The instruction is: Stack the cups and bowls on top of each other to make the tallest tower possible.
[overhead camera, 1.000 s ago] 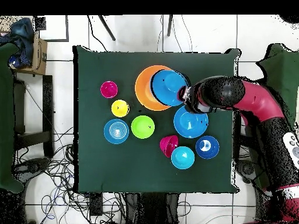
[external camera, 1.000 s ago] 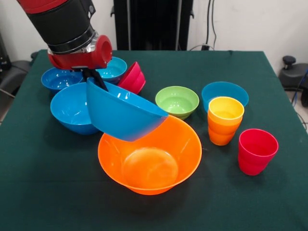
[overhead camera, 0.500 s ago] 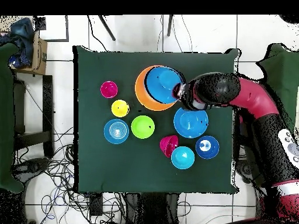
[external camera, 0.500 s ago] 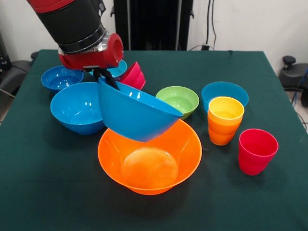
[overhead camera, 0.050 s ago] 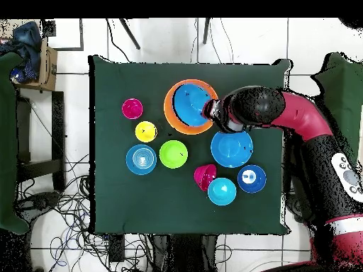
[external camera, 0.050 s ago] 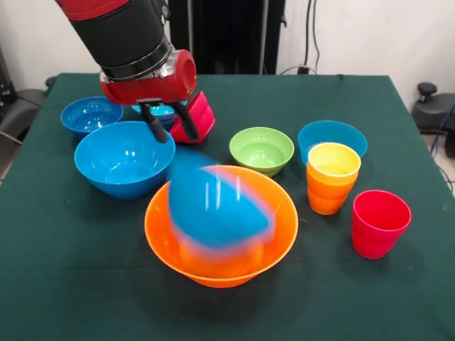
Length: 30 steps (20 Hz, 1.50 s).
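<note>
Large blue bowl point(external camera, 0.050 s ago: 215, 207) blurred, free of grip, inside big orange bowl point(external camera, 0.050 s ago: 281, 227), front-centre of table point(external camera, 0.050 s ago: 64, 284). Judged light, stiff, glossy-slippery plastic; best pinched at thin rim. Gripper point(external camera, 0.050 s ago: 169, 123) above and behind orange bowl, fingers spread apart, empty, touching nothing. Second large blue bowl point(external camera, 0.050 s ago: 121, 160) just beside.

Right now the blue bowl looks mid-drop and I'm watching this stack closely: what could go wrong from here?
1. The blurred blue bowl is tipped inside the orange bowl, not yet settled; it may end up crooked or rock out rather than nesting flat.
2. The open gripper hangs close above the other large blue bowl and the pink bowl; a careless retreat might knock either.
</note>
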Tool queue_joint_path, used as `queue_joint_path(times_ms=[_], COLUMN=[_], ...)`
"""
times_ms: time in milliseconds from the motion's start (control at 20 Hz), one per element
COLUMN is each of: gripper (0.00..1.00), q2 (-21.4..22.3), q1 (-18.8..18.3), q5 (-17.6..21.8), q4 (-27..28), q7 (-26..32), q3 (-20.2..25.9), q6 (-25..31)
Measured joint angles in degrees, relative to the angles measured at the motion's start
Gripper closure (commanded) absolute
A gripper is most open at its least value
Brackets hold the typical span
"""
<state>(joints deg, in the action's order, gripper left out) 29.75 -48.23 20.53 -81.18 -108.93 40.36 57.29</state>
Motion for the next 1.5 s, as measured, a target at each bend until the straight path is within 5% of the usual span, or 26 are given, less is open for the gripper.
queue_joint_path(times_ms=[1100, 1500], gripper=[0.0, 0.0], q2=[0.3, 0.4], q1=[-2.2, -6.0], q5=[0.3, 4.7], q4=[-0.1, -2.8], q7=[0.0, 0.0], q3=[0.1, 0.0], q6=[0.0, -1.8])
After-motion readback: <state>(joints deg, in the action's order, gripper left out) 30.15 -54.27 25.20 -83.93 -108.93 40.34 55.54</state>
